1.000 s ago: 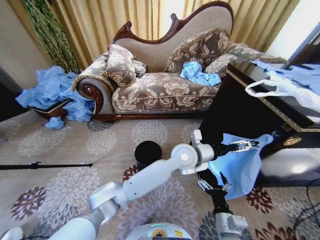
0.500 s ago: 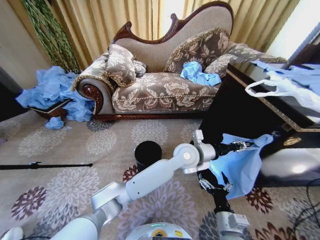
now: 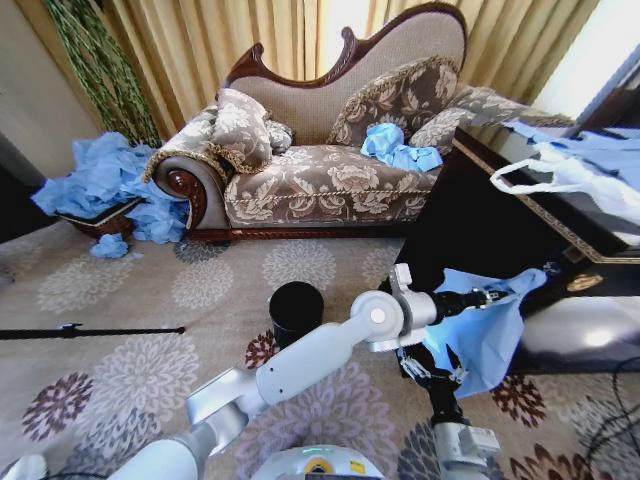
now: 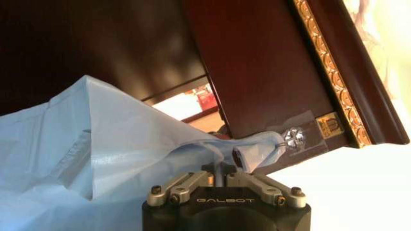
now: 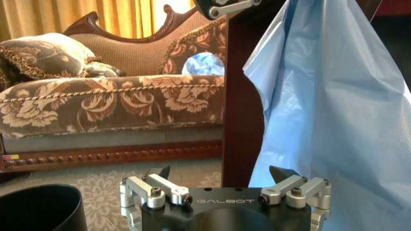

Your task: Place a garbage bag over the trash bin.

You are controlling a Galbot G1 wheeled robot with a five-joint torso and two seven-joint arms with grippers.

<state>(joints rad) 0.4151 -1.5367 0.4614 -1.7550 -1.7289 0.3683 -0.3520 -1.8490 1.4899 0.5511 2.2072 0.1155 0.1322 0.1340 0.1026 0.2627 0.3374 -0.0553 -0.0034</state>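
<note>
Head view: bag [image 3: 480,335] hangs from a hook on the dark bench [image 3: 520,215], the left pincer clenched on it. Right pincer [image 3: 432,372], released, should catch the loose edge to spread it before reaching the bin [image 3: 296,308], well apart.

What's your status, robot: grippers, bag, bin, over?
Left gripper shut on garbage bag, hanging from a hook on the dark table. Right gripper open beside the bag. Trash bin unlined on the carpet.

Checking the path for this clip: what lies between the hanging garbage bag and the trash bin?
In the head view, the left arm's silver wrist crosses between the garbage bag and the trash bin, above patterned carpet.
</note>
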